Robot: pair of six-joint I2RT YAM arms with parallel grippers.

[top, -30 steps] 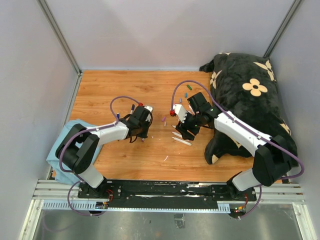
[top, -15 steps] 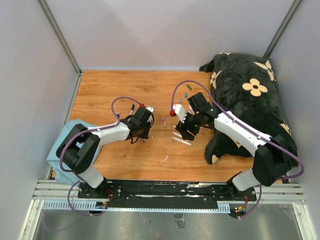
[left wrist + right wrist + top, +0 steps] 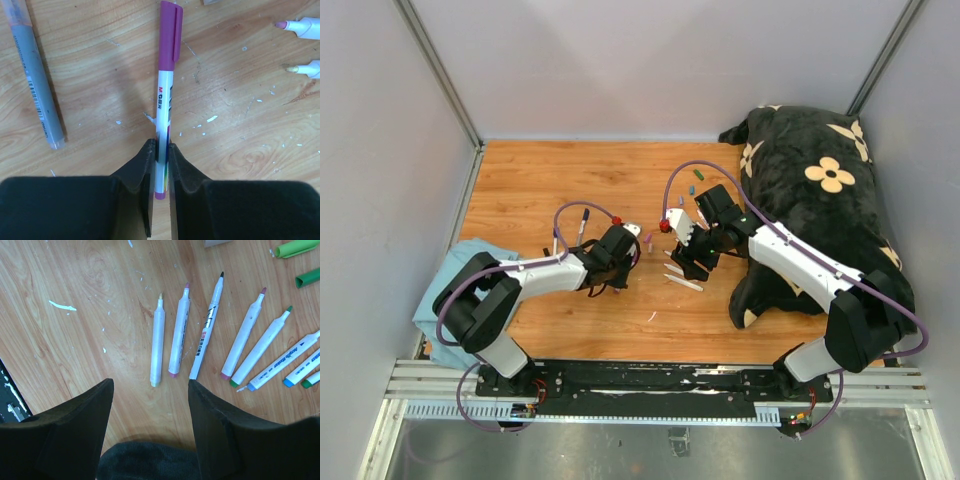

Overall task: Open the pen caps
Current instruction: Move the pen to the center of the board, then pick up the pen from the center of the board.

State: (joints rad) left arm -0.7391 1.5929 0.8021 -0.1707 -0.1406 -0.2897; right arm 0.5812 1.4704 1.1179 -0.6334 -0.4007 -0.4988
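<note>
My left gripper is shut on the rear end of a white pen that still wears its purple pen cap at the far end. In the top view this gripper sits left of centre on the wooden table. My right gripper stands open and empty above a row of uncapped pens, touching none of them. Two loose green pen caps lie at the top right of the right wrist view. More caps lie behind the right gripper.
A grey pen lies left of the held pen, and two uncapped pen tips lie to its right. A black plush with cream flowers fills the table's right side. A blue cloth hangs off the left edge. Grey walls enclose the table.
My left gripper has moved right, towards the centre, and closed on the purple-capped pen. The right arm has not moved.
</note>
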